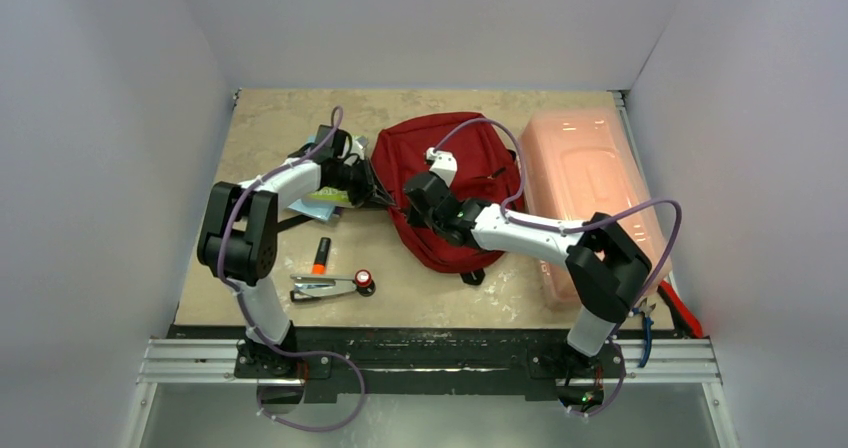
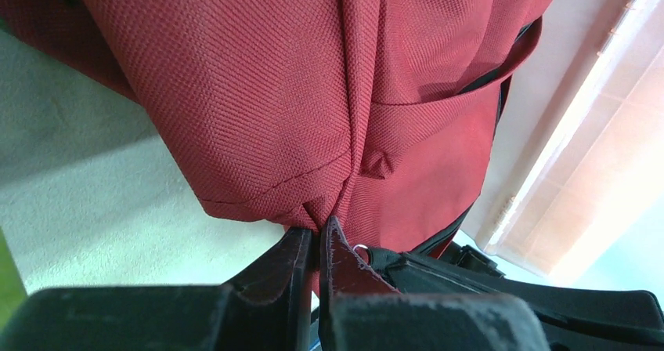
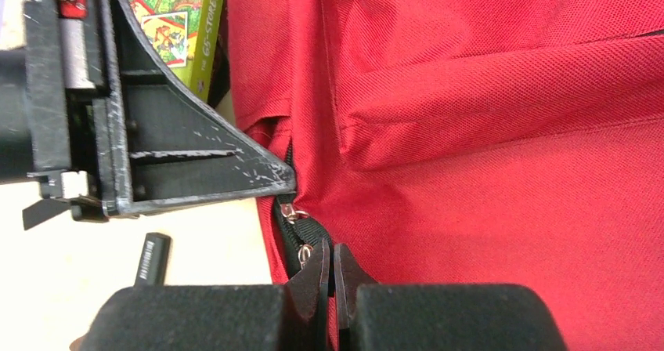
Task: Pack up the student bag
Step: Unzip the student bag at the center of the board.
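Two grippers met at the 9 o'clock edge of the bag (image 1: 455,198), which lay toward 12 o'clock. The left gripper (image 2: 319,237) clamped a fabric fold, probably to anchor it. The right gripper (image 3: 332,261) sat closed at the zipper (image 3: 288,226), its hold unclear.

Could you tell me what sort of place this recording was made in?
Probably a lab robot test cell: plain white walls box in a tabletop, a left arm and right arm are bolted to an aluminium rail, and a red backpack lies staged near an orange marker.
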Controlling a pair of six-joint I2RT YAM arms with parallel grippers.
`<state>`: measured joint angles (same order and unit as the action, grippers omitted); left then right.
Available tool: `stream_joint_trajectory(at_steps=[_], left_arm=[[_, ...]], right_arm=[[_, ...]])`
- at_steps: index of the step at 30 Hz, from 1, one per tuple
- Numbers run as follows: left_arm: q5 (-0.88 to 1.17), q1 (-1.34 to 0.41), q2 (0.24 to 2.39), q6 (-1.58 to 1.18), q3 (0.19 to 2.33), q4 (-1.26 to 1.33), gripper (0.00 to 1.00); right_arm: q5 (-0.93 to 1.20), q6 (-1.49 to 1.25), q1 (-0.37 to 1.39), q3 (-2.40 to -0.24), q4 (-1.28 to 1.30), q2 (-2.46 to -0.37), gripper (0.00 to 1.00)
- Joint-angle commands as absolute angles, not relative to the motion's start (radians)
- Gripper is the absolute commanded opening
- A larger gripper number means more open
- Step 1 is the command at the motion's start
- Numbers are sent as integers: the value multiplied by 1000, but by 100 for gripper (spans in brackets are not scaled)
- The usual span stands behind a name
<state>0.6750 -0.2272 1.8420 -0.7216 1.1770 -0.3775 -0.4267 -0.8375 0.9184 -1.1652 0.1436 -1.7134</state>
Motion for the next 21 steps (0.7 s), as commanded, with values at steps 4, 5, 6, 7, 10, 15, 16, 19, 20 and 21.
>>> stream_joint_trajectory(at_steps=[4,5,6,7,10,15,16,19,20,21], left_arm=[[573,-222,1718,-594,1228,-412,0],[569,-222,1713,-584,1230,-416,0],[561,-222,1707,-575,1228,-417,0],[548,-224,1700,-564,1225,-417,0],[512,-225,1682,-519,1218,-417,0],[388,-244,1648,-375,1189,-403,0],[377,-243,1649,-356,1182,-403,0],[330,-244,1658,-304,1171,-416,0],[323,-244,1660,-288,1171,-420,0],[317,-244,1662,-272,1173,-424,0]], right_arm=[[-456,-750,926,-1136,131,-1655,0],[-456,-738,927,-1133,128,-1656,0],[-457,-723,930,-1129,122,-1653,0],[-456,-704,932,-1124,113,-1652,0],[-463,-640,933,-1099,76,-1645,0],[-417,-525,933,-1048,6,-1611,0],[-378,-504,933,-1028,-32,-1596,0],[-301,-473,933,-971,-84,-1549,0],[-281,-467,933,-950,-95,-1532,0],[-265,-464,933,-922,-102,-1512,0]])
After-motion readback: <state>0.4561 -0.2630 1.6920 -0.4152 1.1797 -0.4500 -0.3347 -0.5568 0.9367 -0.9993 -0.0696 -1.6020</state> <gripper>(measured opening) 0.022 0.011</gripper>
